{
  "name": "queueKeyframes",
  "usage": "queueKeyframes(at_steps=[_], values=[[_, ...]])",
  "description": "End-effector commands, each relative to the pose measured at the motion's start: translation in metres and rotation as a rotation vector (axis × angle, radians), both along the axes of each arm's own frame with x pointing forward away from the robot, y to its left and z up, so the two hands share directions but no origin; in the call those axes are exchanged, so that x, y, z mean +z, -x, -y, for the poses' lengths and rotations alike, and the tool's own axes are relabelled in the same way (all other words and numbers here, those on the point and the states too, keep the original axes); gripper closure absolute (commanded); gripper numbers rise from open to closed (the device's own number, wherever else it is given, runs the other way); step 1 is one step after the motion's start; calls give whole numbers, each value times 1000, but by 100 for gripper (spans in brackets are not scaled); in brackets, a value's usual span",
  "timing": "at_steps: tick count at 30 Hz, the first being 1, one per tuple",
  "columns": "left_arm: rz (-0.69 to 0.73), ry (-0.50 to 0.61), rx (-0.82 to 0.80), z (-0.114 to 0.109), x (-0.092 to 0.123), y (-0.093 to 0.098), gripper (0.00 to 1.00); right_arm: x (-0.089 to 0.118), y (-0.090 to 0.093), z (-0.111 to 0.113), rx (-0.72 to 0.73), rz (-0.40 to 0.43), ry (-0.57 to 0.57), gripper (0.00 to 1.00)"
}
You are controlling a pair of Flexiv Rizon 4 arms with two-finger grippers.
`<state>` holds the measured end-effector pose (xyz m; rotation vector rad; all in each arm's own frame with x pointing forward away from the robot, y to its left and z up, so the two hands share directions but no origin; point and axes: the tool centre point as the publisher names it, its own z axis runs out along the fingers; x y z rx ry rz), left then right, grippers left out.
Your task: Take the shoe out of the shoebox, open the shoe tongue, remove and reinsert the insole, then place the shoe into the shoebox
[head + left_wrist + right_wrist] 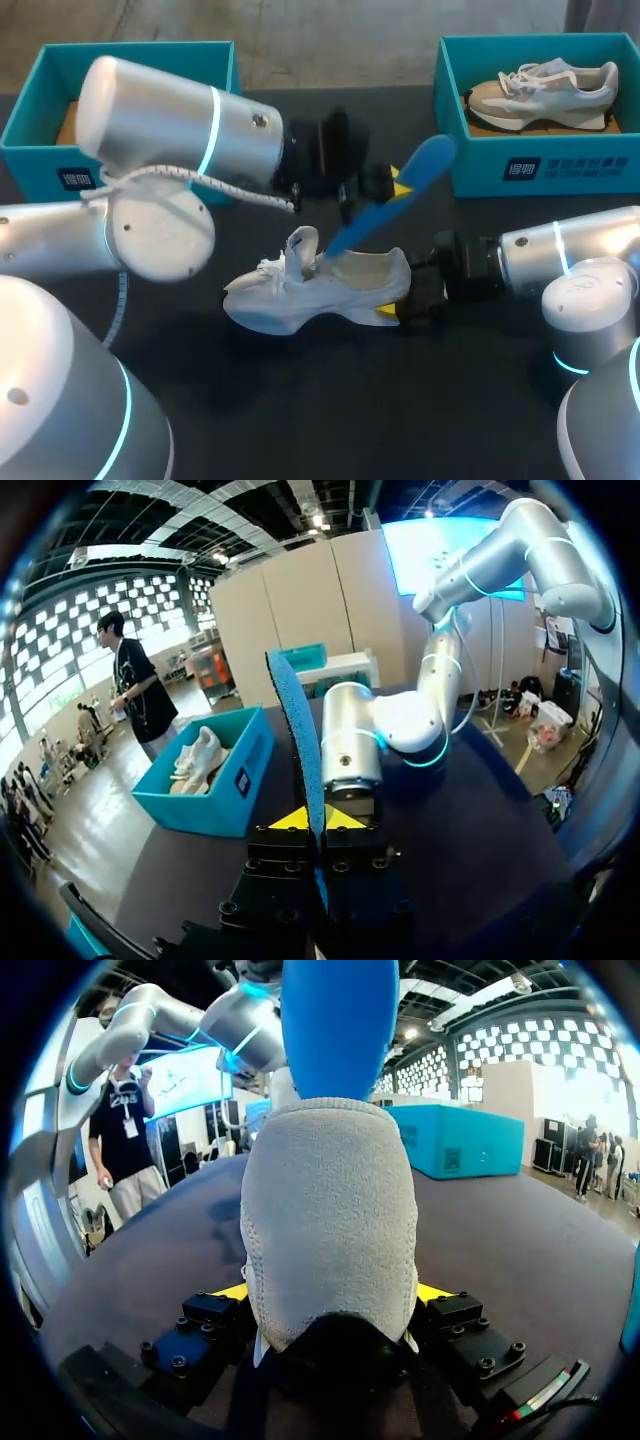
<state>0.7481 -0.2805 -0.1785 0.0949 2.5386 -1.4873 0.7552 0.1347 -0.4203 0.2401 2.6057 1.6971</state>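
Note:
A white shoe [310, 290] lies on the dark table, toe toward my left arm and tongue [298, 248] raised. My right gripper [400, 300] is shut on its heel; in the right wrist view the grey heel [330, 1220] fills the gap of my right gripper [330, 1295], touching both fingers. A blue insole [400, 195] slants up out of the shoe's opening, with my left gripper [388, 185] shut on its upper part. In the left wrist view the insole [298, 730] stands edge-on between the tips of my left gripper [319, 820]. Its blue end [335, 1020] rises ahead of the heel.
A teal shoebox [40, 165] stands at the back left, partly behind my left arm. A second teal shoebox [540, 165] at the back right holds another pale shoe [545, 90]. The dark table in front of the shoe is bare.

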Motion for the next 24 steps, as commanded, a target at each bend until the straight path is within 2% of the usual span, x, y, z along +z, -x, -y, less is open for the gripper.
queueKeyframes(at_steps=[1, 7, 12, 24], values=[[-17, 17, -83, -5, 11, 1, 100, -2, -2, -1, 0, -2, 5, 100], [-5, 26, -157, -1, 22, 1, 100, -2, -2, -1, 0, -2, 5, 100], [-87, 48, -270, -1, 26, -5, 100, -2, -2, -1, 0, -2, 5, 100], [-174, 98, -464, -6, 48, -12, 100, -2, -2, -1, 0, -2, 5, 100]])
